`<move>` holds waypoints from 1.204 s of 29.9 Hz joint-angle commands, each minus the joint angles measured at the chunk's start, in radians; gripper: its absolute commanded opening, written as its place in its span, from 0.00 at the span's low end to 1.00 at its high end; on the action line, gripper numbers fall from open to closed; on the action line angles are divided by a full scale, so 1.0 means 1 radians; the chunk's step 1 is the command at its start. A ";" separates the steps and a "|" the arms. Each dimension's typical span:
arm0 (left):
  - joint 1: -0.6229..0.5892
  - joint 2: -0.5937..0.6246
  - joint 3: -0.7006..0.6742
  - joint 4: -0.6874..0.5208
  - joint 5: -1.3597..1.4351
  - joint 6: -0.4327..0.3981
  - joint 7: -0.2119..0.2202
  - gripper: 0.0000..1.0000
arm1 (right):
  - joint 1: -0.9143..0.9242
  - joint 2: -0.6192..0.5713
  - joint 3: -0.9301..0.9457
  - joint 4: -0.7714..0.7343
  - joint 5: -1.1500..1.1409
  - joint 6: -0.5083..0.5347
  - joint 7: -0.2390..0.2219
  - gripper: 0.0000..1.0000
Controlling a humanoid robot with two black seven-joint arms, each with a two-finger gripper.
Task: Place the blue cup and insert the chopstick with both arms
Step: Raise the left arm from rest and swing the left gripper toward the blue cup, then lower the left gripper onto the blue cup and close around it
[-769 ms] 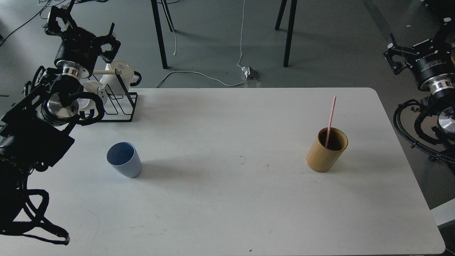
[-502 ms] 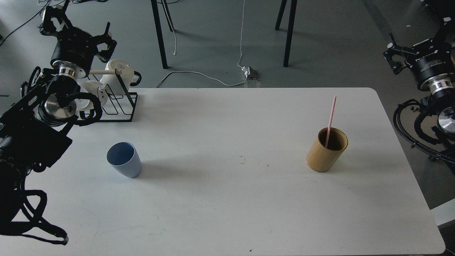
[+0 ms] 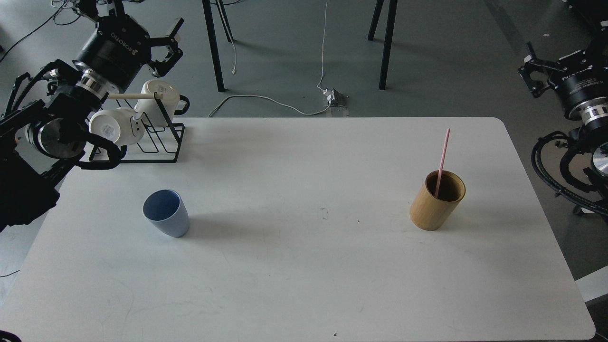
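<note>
The blue cup [image 3: 166, 213] stands upright on the white table [image 3: 304, 266], left of centre. The single pink chopstick [image 3: 443, 156] leans in the tan bamboo holder [image 3: 434, 202] at the right. My left gripper [image 3: 140, 16] is raised at the far left corner, above the mug rack, far behind the cup; its fingers are spread and hold nothing. My right gripper [image 3: 567, 57] hangs off the table's right edge, well away from the holder. One finger is splayed out, the other is at the frame edge, and it holds nothing.
A black wire rack [image 3: 161, 142] with a pale wooden rod holds two white mugs [image 3: 159, 97] at the back left corner, right under my left arm. Table legs and a white cable [image 3: 266, 99] lie on the floor beyond the far edge.
</note>
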State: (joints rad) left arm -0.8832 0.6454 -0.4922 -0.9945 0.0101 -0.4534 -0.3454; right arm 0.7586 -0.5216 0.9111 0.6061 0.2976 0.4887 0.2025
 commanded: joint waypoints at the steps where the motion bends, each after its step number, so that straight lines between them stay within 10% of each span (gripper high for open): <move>1: 0.001 0.106 0.038 -0.137 0.261 0.035 -0.003 1.00 | -0.001 -0.015 0.000 0.000 0.000 0.000 0.000 0.99; 12: 0.018 0.396 0.060 -0.493 1.048 0.104 -0.014 0.95 | -0.021 -0.067 0.000 0.000 0.000 0.000 0.000 0.99; 23: 0.173 0.415 0.061 -0.434 1.862 0.209 -0.014 0.87 | -0.021 -0.083 -0.001 0.001 0.000 0.000 0.000 0.99; 36: 0.198 0.309 0.164 -0.182 1.938 0.214 -0.057 0.66 | -0.021 -0.083 -0.001 0.003 0.000 0.000 0.000 0.99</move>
State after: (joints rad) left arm -0.6853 0.9757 -0.3620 -1.2141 1.9446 -0.2406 -0.4016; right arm 0.7378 -0.6045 0.9111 0.6091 0.2976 0.4887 0.2024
